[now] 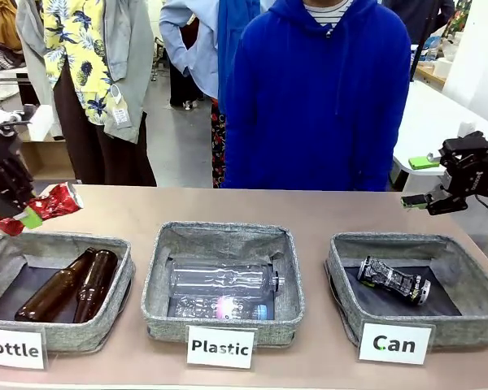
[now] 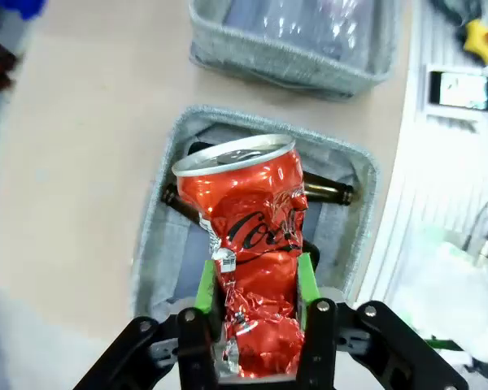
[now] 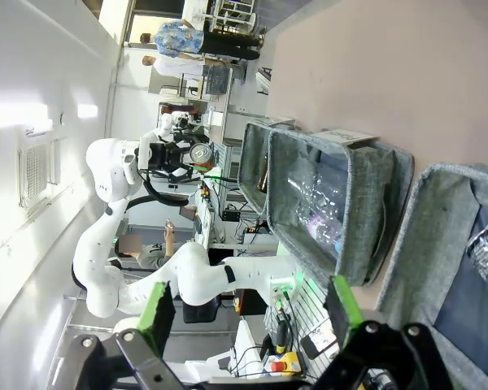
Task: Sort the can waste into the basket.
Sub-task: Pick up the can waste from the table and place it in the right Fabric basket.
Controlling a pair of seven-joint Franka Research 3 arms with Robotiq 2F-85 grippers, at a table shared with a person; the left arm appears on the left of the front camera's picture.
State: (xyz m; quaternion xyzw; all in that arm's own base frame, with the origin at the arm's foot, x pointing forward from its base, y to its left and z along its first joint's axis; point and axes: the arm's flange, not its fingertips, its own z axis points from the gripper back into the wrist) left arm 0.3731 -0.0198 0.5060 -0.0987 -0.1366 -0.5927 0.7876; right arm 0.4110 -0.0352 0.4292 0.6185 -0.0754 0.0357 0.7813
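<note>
A shiny red crushed can [image 1: 55, 201] hangs above the far left of the table with my left gripper [image 1: 23, 216] shut on its lower half. In the left wrist view the red can [image 2: 252, 211] sits between the green pads [image 2: 205, 280], over the basket with brown bottles. A black crushed can [image 1: 393, 280] with silver-white marks lies in the grey basket [image 1: 342, 272] labelled "Can" at the right. My right gripper [image 1: 427, 203] hovers open above the far right corner of that basket. In the right wrist view the right gripper [image 3: 252, 305] holds nothing between its fingers.
The "Bottle" basket [image 1: 118, 284] at the left holds two brown glass bottles [image 1: 73, 284]. The "Plastic" basket [image 1: 159, 276] in the middle holds clear plastic bottles [image 1: 224, 280]. A person in a blue hoodie [image 1: 317, 97] stands at the far side of the table.
</note>
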